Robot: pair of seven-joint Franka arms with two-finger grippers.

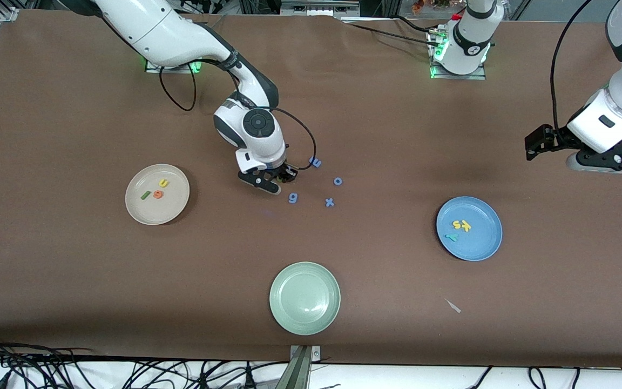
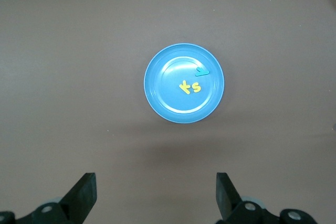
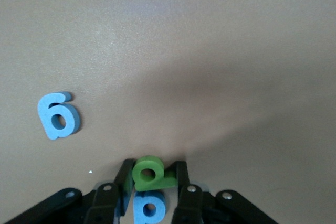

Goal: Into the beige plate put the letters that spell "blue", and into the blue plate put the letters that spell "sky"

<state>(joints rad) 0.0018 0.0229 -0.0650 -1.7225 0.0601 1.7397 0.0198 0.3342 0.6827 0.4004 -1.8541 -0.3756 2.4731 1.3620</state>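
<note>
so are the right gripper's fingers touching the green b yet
Touching. In the right wrist view the green b sits between the right gripper's fingers, with both pressed against its sides and no gap showing.

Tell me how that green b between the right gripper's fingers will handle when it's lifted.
The green b looks like thick foam, so probably light and slightly squashy. The right gripper has it lying flat between its fingers, so it might twist. A blue letter lies right beside it and could get nudged.
</note>
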